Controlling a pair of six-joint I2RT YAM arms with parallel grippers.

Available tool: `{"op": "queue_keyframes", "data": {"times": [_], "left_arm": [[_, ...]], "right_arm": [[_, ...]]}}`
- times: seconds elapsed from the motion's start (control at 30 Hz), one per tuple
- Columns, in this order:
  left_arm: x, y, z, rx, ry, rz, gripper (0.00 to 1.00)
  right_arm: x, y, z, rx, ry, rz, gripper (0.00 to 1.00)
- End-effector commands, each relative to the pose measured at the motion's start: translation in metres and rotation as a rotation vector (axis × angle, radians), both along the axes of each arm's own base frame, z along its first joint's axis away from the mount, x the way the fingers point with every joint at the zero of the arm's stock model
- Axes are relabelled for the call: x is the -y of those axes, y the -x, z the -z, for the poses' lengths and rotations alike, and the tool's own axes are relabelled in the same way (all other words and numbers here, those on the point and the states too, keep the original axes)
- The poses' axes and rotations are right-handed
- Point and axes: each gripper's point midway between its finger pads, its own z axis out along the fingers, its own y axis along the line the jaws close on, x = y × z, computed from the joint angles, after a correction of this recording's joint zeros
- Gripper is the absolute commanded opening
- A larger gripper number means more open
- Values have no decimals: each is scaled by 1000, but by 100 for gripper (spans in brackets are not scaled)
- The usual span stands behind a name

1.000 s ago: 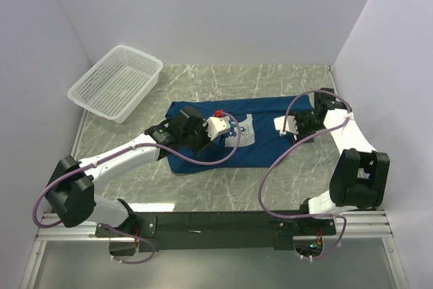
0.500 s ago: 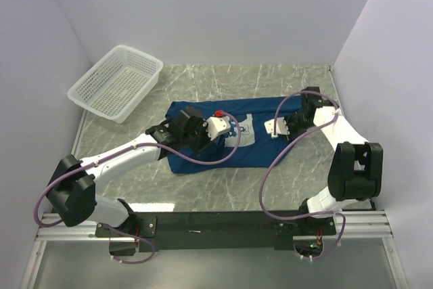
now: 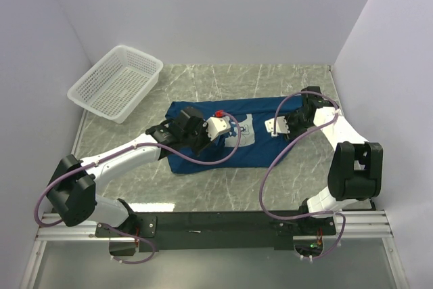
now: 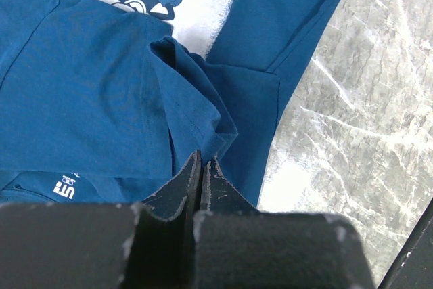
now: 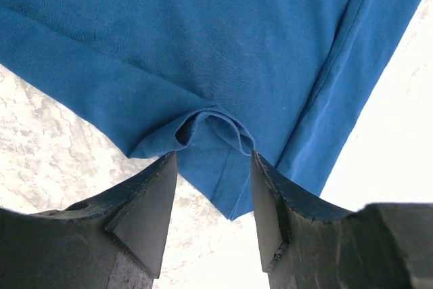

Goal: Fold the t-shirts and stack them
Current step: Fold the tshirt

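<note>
Away to the far left of the left gripper (image 3: 232, 129), well apart: white plastic mesh basket (image 3: 115, 82), mesh floor in plain sight. Beneath both grippers, lying on grey-green marbled tabletop (image 3: 223, 79): dark blue short-sleeved cotton t-shirt (image 3: 267, 145) with pale cartoon-mouse chest print. Fingers of the left gripper pressed together, pinching a raised fold of blue cloth near the print. Fingers of the right gripper (image 5: 213, 160) apart, straddling a bunched fold at the shirt's edge, bare marble just beside.
</note>
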Motion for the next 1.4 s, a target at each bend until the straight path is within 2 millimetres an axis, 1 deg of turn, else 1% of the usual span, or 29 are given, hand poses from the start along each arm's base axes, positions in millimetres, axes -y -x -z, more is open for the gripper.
{"op": "queue_keyframes", "data": {"times": [0.0,0.07,0.17,0.27,0.37,0.47,0.57,0.6,0.63,0.73,0.87,1.07,1.13,1.23,1.37], "left_arm": [[1,1,0,2,-2,7,0],[1,1,0,1,-3,7,1],[1,1,-1,2,-3,6,1],[1,1,-1,3,1,6,1],[2,1,0,-3,-4,9,1],[2,1,1,-6,-4,9,1],[1,1,0,-7,-3,7,1],[2,1,0,-4,-3,8,1],[1,2,1,-5,-4,8,1],[2,1,0,-4,-2,9,1],[2,2,0,-5,-3,11,1],[2,2,-1,-1,1,11,1],[2,2,-1,-4,1,11,1],[1,2,-2,-2,1,12,1],[1,2,-2,0,2,11,1]], "right_arm": [[-1,3,6,-27,-7,19,54],[-1,8,9,-55,-13,25,52],[0,11,12,-66,0,26,50],[4,13,16,-62,30,11,50],[2,17,17,-84,22,-4,50],[0,16,16,-94,16,-4,50],[2,17,20,-102,23,2,50],[1,18,21,-108,23,0,49],[-7,18,21,-109,25,-22,49],[-9,19,24,-117,25,-20,48],[-10,17,25,-127,25,-13,43],[-6,16,24,-133,39,9,36],[-6,16,23,-132,36,14,37],[-7,14,18,-113,20,28,44],[-5,11,12,-106,10,39,44]]}}
